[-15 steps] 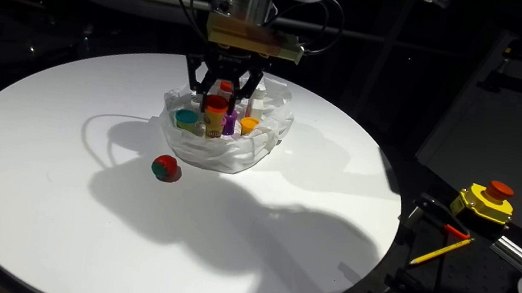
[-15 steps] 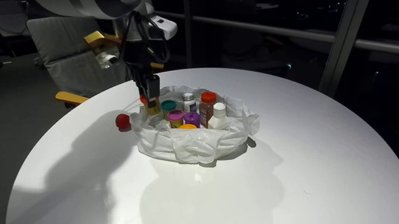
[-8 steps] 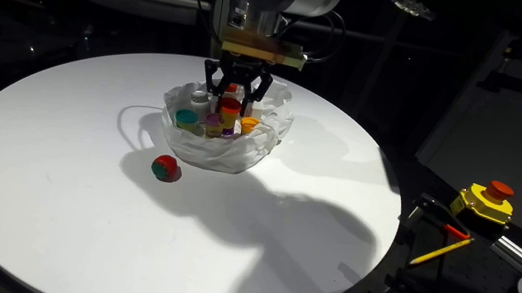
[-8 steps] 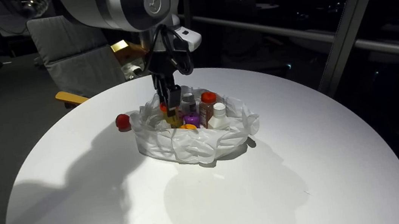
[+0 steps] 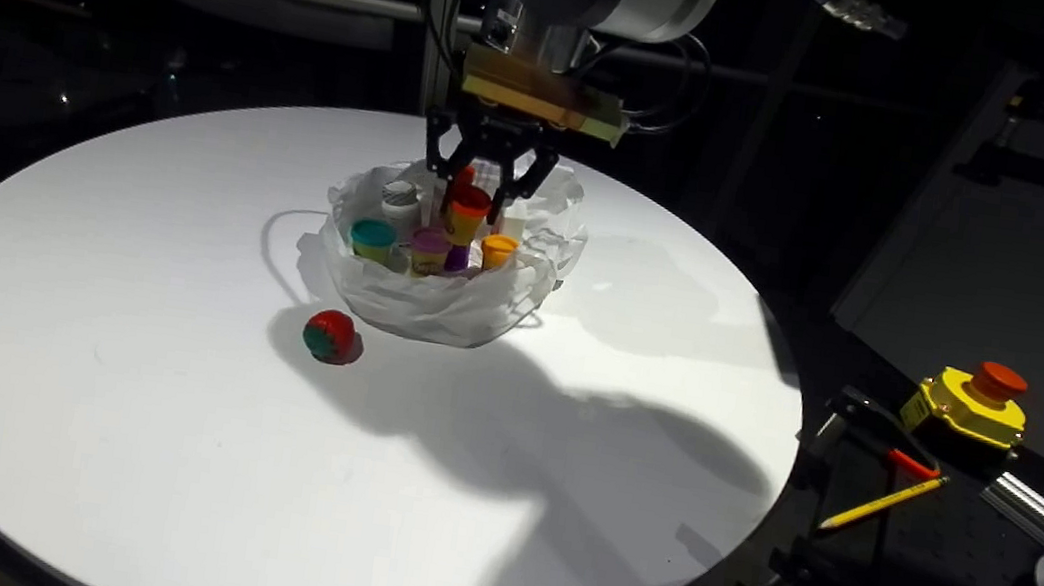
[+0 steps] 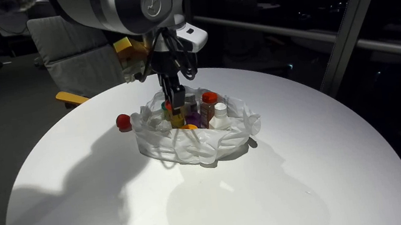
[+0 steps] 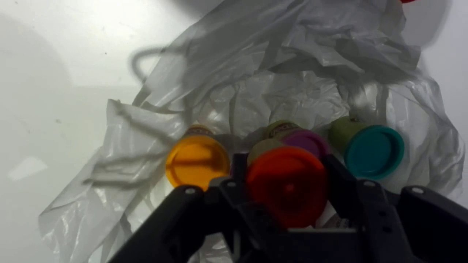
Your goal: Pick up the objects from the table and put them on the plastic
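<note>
My gripper [image 5: 469, 213] is shut on a yellow tub with a red lid [image 5: 466, 222] and holds it above the white plastic [image 5: 424, 310]. In the wrist view the red lid [image 7: 287, 186] sits between both fingers and covers part of a pink-lidded tub [image 7: 309, 141]. The plastic holds a teal-lidded tub [image 5: 373, 240], an orange-lidded tub [image 5: 499, 251], a purple object [image 6: 193, 120], a red-capped bottle [image 6: 208, 109] and white bottles [image 6: 220, 119]. A red toy strawberry [image 5: 330, 335] with a green end lies on the table just outside the plastic. The held tub's base is partly hidden.
The round white table [image 5: 159, 447] carries the crumpled plastic, whose raised rim surrounds the items. A yellow box with a red button [image 5: 971, 403] and a yellow pencil [image 5: 885, 502] lie beyond the table edge. A grey chair [image 6: 75, 55] stands behind the table.
My gripper has carried the red-lidded tub from the plastic's edge near the strawberry further in over the plastic. The tub now looks slightly tilted. The strawberry and the other items have not moved.
</note>
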`<state>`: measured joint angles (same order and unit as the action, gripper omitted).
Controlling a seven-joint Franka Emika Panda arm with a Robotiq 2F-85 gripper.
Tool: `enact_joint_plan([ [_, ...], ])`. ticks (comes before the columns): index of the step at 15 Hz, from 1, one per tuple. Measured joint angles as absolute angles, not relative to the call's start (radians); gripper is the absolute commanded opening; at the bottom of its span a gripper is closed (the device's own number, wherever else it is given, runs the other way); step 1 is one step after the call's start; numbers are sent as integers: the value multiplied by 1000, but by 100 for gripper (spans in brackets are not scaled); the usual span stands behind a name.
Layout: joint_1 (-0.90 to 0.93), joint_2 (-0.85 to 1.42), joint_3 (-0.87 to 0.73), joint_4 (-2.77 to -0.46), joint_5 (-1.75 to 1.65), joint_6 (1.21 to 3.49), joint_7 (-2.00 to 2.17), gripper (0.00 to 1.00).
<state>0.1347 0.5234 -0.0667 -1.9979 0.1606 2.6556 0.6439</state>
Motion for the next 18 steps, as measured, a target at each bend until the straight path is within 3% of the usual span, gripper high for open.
enact_joint_plan([
  [7,135,469,-30,-2099,184,2676,628,29],
  [14,136,591,-46,-2047,185,2681,616,29],
  [15,136,609,-48,-2036,185,2694,616,79],
  [16,138,618,-49,-2025,183,2705,615,80],
  [18,146,617,-50,-2017,179,2722,614,93],
])
